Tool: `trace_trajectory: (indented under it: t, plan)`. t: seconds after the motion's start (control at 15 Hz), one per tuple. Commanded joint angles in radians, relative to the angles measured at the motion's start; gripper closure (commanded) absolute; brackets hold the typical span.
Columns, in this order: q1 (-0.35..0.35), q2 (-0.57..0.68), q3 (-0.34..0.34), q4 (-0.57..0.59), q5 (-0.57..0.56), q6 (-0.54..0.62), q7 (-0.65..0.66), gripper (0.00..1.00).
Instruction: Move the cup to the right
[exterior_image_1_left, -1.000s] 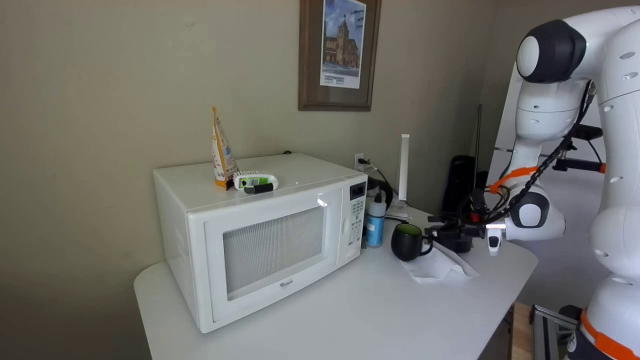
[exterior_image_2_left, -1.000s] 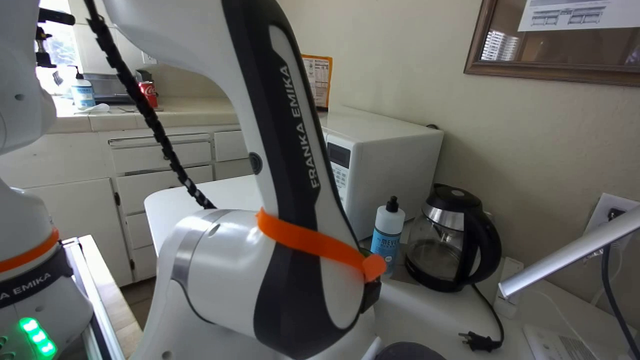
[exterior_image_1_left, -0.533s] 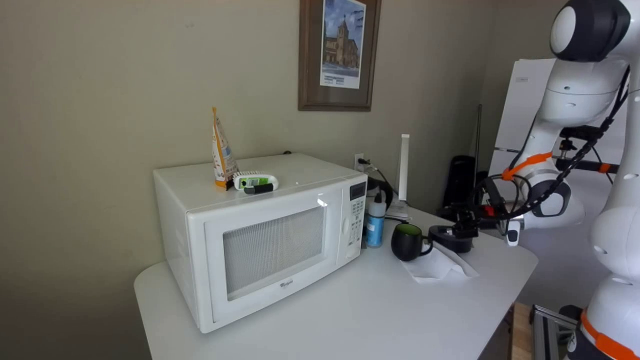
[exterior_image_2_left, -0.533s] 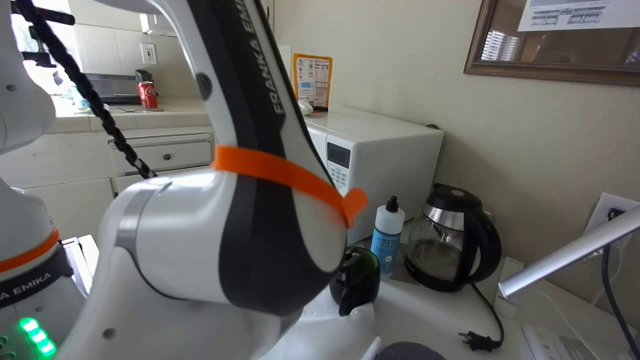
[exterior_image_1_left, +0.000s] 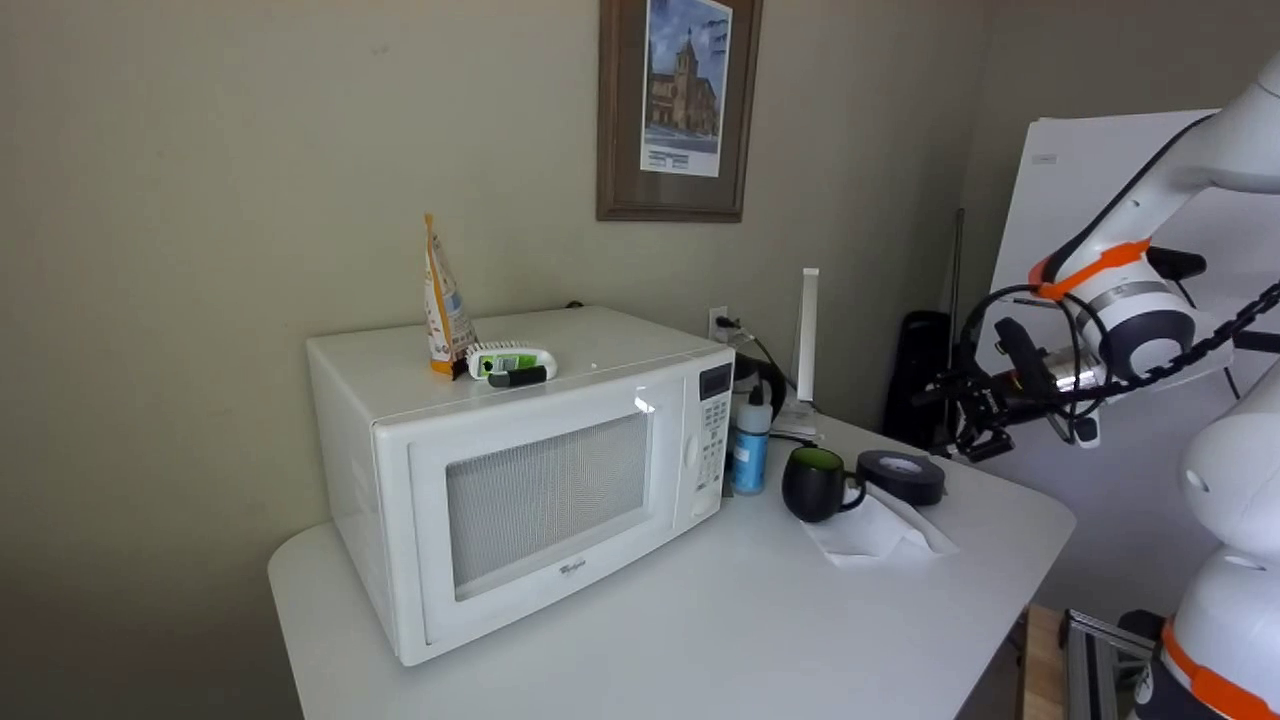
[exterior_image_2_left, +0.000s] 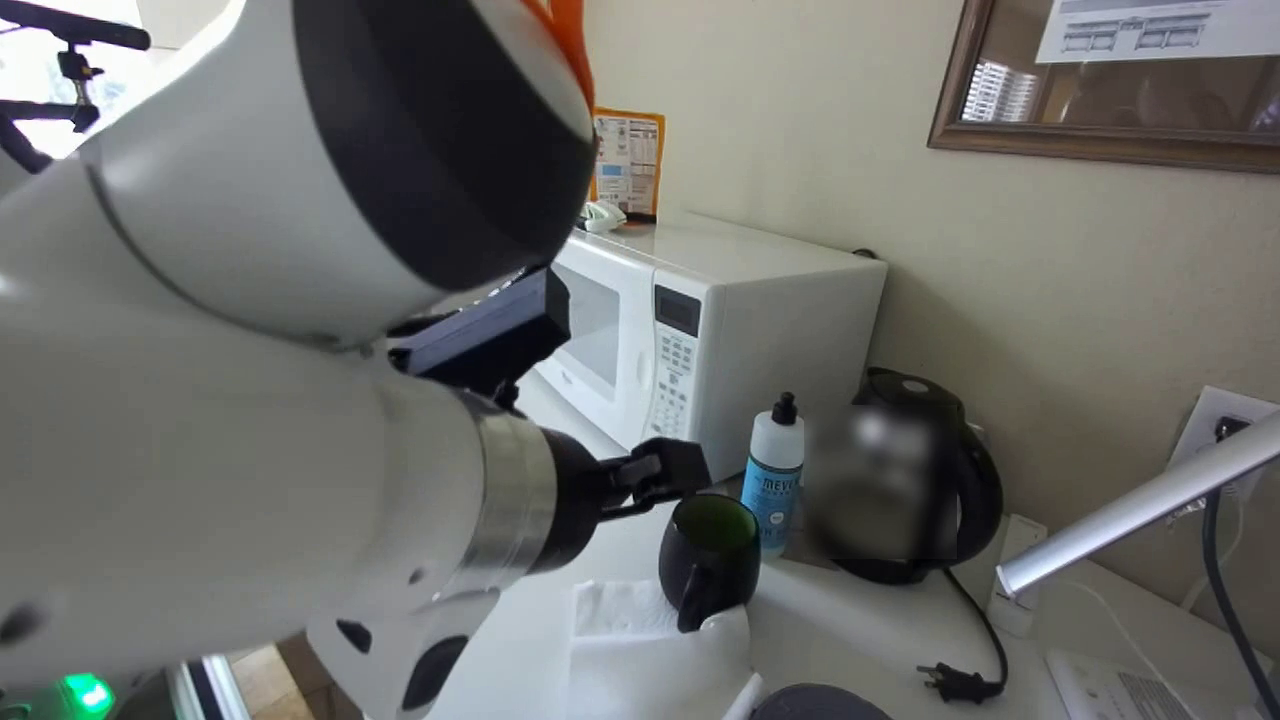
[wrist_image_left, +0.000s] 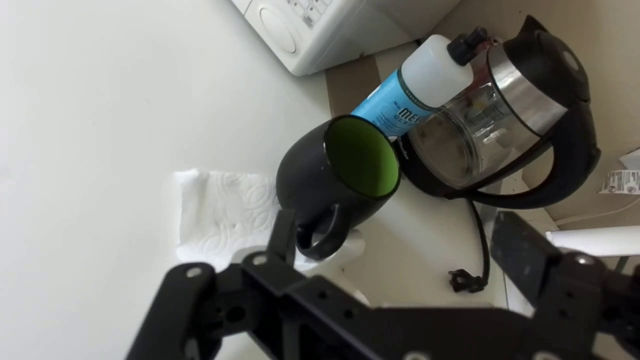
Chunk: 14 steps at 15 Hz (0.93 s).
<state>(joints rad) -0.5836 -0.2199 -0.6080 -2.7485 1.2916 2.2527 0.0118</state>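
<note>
The cup (exterior_image_1_left: 815, 490) is a dark, rounded mug with a green inside. It stands upright on the white table, at the edge of a white paper towel (exterior_image_1_left: 880, 525). It also shows in the exterior view (exterior_image_2_left: 708, 565) and in the wrist view (wrist_image_left: 320, 175), with its handle toward the gripper side. My gripper (exterior_image_1_left: 955, 420) is raised above the table, apart from the cup and to its right in that exterior view. In the wrist view its fingers (wrist_image_left: 400, 242) are spread wide with nothing between them. The arm hides part of the gripper in an exterior view (exterior_image_2_left: 660, 475).
A white microwave (exterior_image_1_left: 560, 490) stands left of the cup. A blue-labelled bottle (wrist_image_left: 400, 100) and a glass kettle (wrist_image_left: 530, 85) stand close behind the cup. A black ring-shaped roll (exterior_image_1_left: 905, 480) lies right of the cup. A loose plug (wrist_image_left: 467, 281) lies on the table.
My gripper has moved up and away from the cup's handle side, rightward in an exterior view, uncovering the black roll. The arm no longer hides the cup. The cup has not moved.
</note>
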Motion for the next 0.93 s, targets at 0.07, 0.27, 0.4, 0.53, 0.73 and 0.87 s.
trace_trajectory:
  t: [0.07, 0.27, 0.4, 0.53, 0.73, 0.87]
  plan:
    - [-0.042, -0.173, 0.168, 0.003, -0.332, 0.084, 0.237, 0.0]
    - [-0.056, -0.311, 0.28, -0.011, -0.55, -0.059, 0.445, 0.0]
    - [-0.127, -0.338, 0.454, -0.005, -0.427, -0.012, 0.602, 0.0]
    - [-0.15, -0.425, 0.582, -0.027, -0.362, 0.004, 0.768, 0.0]
    - [-0.168, -0.518, 0.772, -0.029, -0.215, 0.033, 1.004, 0.0]
    - [-0.166, -0.581, 0.887, -0.024, -0.121, 0.057, 1.163, 0.0]
